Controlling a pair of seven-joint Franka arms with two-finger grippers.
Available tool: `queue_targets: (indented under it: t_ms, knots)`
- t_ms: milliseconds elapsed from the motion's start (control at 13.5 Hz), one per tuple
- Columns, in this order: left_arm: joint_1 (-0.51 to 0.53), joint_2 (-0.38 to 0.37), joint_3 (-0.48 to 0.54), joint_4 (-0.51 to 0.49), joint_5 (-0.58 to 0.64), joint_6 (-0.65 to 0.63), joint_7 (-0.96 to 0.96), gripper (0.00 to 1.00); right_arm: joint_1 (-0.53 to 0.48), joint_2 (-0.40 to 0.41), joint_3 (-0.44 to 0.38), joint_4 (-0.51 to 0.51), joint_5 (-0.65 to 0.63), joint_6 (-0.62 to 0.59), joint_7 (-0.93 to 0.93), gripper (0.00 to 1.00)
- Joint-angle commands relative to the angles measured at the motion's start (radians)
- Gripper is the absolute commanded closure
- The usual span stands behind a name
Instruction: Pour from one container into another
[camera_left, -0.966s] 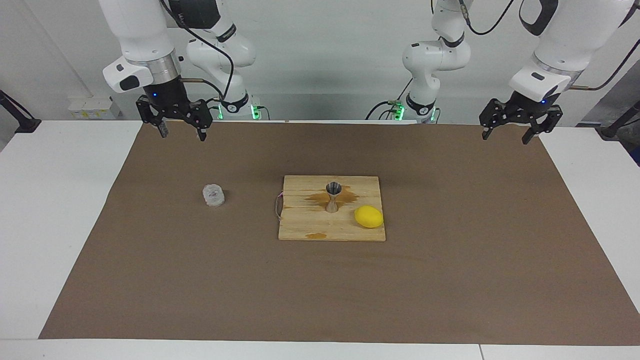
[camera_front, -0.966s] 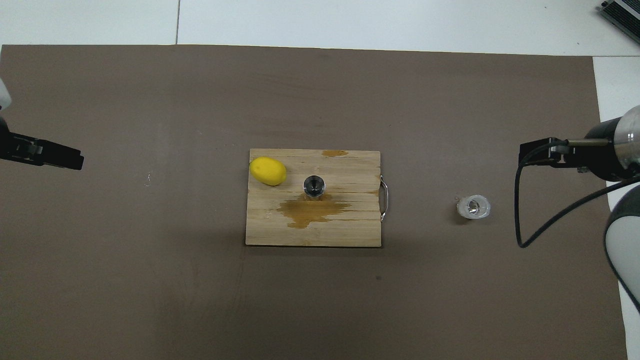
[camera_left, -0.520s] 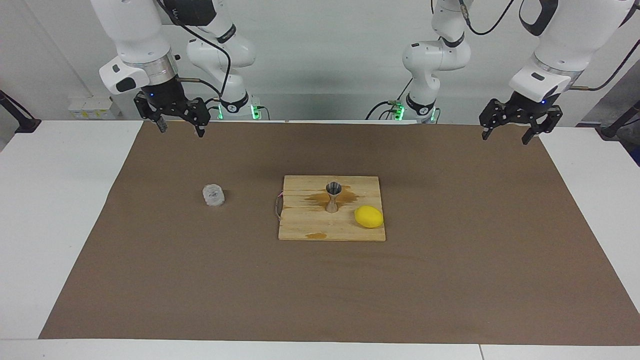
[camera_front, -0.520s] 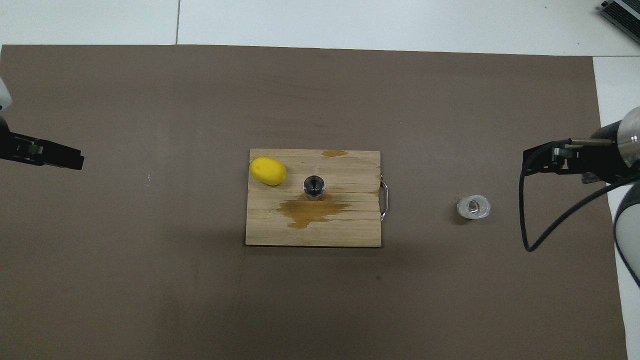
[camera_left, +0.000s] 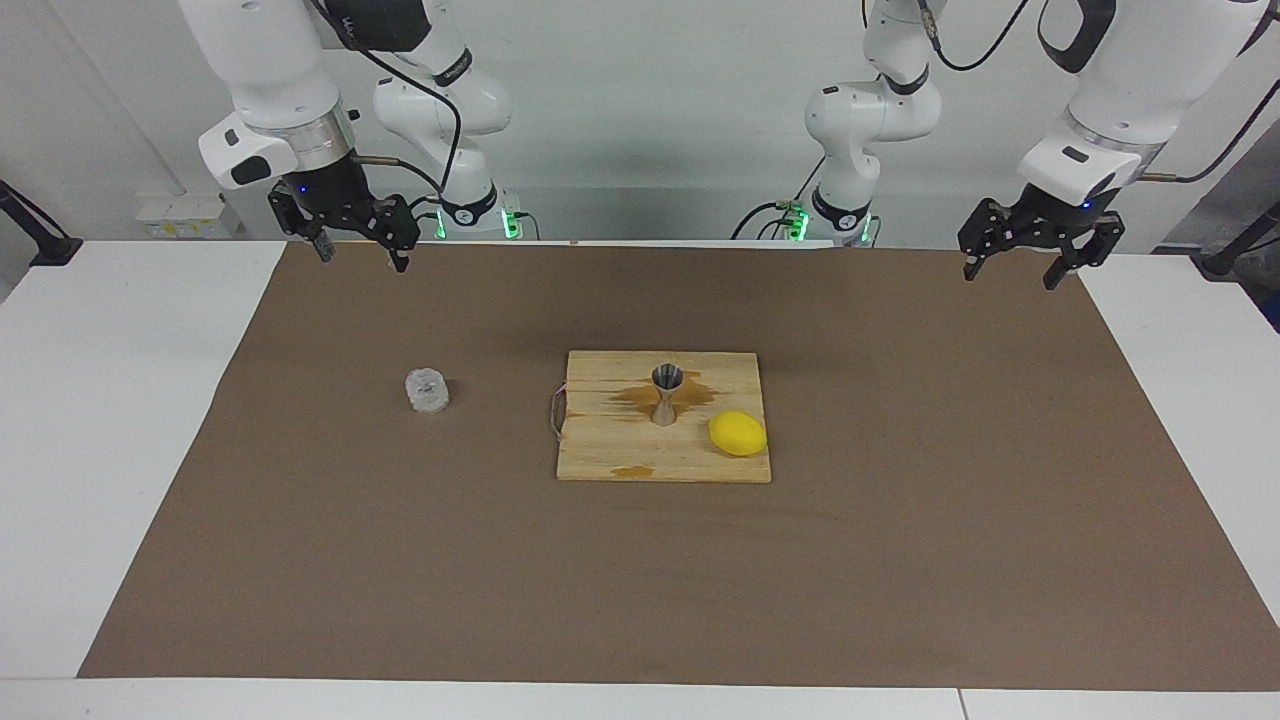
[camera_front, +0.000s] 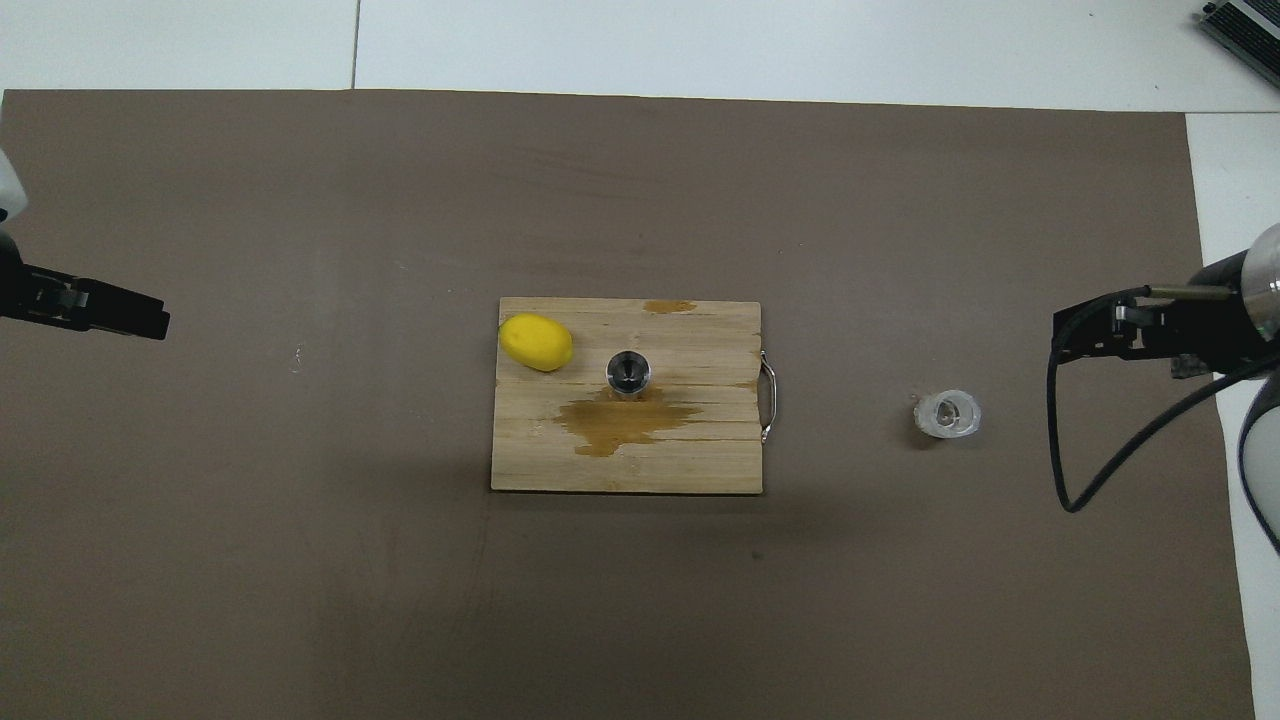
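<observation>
Pincers (camera_left: 360, 254) above brown mat (camera_left: 900, 560)

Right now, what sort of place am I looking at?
Probably a robot lab set up for a kitchen or bar test: two white arms, cables and a brown mat, with a cutting board, jigger and lemon.

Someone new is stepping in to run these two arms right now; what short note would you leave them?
Right gripper: open, holding nothing, up over the mat near its right-hand side, at the right arm's end.
Left gripper: open, holding nothing, waiting at its own end.
Clear cup: upright on the mat, toward the right arm's end.
Jigger: upright on the wooden board, beside a wet stain.
Whether anything was poured cannot be told.
</observation>
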Motion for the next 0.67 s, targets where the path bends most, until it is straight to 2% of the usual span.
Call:
queue_targets:
  t_ms: [0,594]
  knots:
    - [-0.002,0.003,0.002,0.002,0.005,0.006,-0.003,0.00,-0.012,-0.014,0.003,-0.014,0.010,-0.008,-0.027,0.00]
    - [-0.002,0.003,0.002,-0.001,-0.015,0.011,0.010,0.00,-0.009,-0.016,0.005,-0.027,0.011,0.015,-0.089,0.00]
